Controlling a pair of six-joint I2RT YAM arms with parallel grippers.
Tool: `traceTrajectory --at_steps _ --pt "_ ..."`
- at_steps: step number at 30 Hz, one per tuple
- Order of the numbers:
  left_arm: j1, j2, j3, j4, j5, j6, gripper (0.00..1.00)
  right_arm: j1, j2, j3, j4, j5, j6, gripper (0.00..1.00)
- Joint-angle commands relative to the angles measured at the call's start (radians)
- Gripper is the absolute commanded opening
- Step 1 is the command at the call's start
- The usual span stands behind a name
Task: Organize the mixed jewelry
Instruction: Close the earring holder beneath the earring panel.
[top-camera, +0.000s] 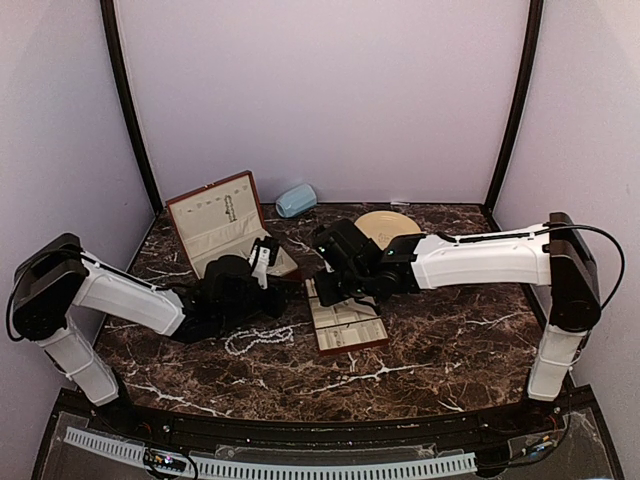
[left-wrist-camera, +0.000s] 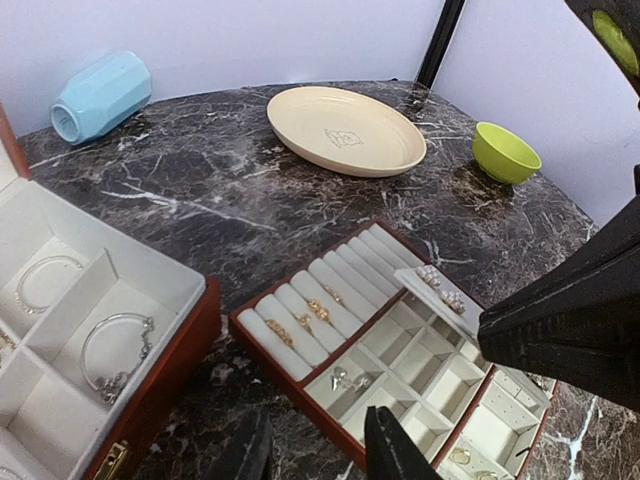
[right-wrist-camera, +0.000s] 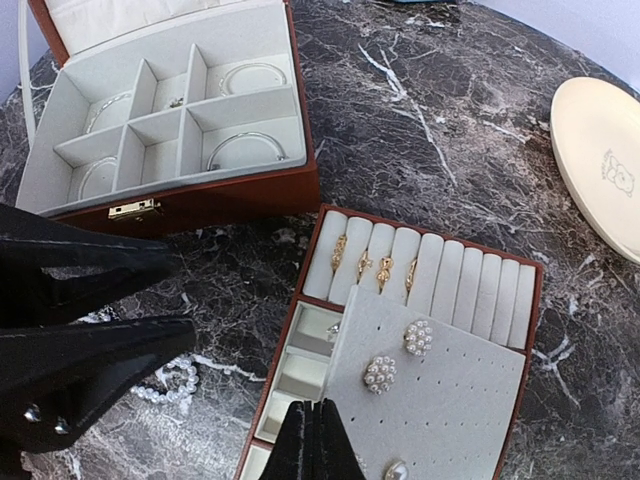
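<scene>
Right claw (right-wrist-camera: 310, 420), clamped on the earring card (right-wrist-camera: 440, 400), should release it over the tray (right-wrist-camera: 480, 285). Left claw (left-wrist-camera: 318, 430), parted and empty, should pinch the pearl strand (right-wrist-camera: 175, 382) mid-length.

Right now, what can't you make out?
- Strand: right wrist, partly behind left gripper.
- Tray contents: top view, too small.
- Right gripper: right wrist, bottom edge cuts it; grip on pad unclear.

Soft, even light from overhead; only faint shadows beneath my fingers (left-wrist-camera: 395, 450), which blur up close. The marble table (left-wrist-camera: 200, 200) ahead gleams mildly.
</scene>
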Motion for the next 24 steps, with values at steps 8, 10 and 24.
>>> traceTrajectory --at_steps 8,10,24 --pt "0.020 -0.203 -0.042 -0.173 -0.064 -0.074 0.41 0.020 0.086 0.054 0.044 -0.052 -0.011 0.09" --pt "0.022 -0.219 -0.046 -0.178 -0.067 -0.073 0.41 0.029 0.105 0.068 0.042 -0.056 -0.011 0.15" --pt "0.057 -0.340 -0.088 -0.263 -0.077 -0.081 0.48 0.093 0.078 0.016 -0.029 -0.026 -0.028 0.75"
